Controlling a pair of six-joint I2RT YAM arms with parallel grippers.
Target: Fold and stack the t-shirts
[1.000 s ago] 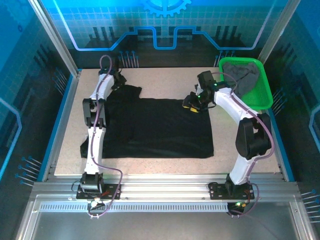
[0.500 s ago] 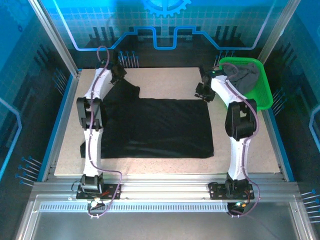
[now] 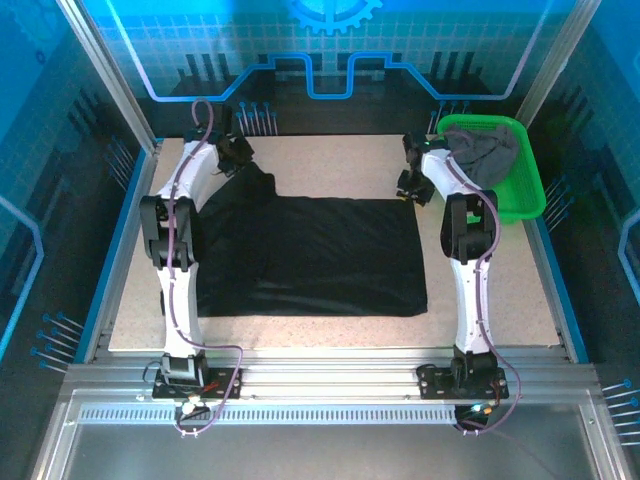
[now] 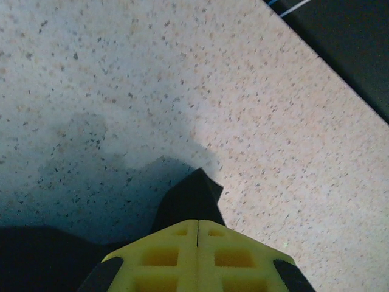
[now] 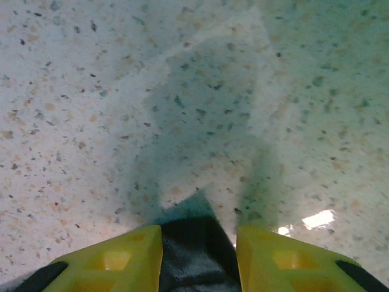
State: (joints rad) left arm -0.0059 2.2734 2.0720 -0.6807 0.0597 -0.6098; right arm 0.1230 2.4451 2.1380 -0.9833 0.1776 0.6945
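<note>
In the overhead view you see the black cloth t-shirt (image 3: 320,255) spread flat across the middle of the speckled beige table (image 3: 340,165). Your left gripper (image 3: 238,152) sits at the shirt's upper left corner, on the sleeve that juts toward the top of the frame. Your right gripper (image 3: 408,187) sits at the shirt's upper right corner. Just right of it, in the upper right of the frame, stands the green plastic mesh basket (image 3: 528,195) with the dark grey cloth t-shirt (image 3: 487,155) bunched inside.

In the left wrist view, your left gripper (image 4: 197,224) is at the bottom centre. Its yellow fingers are pressed together, and a point of the black cloth t-shirt (image 4: 191,194) is pinched between them and sticks out past the tips. The bare table (image 4: 182,79) lies beyond it.

In the right wrist view, your right gripper (image 5: 197,230) has its yellow fingers apart around a fold of the black cloth t-shirt (image 5: 194,249). The fold fills the gap from one finger to the other, and the fingers are closing on it. Its tip pokes out over the table (image 5: 121,91).
</note>
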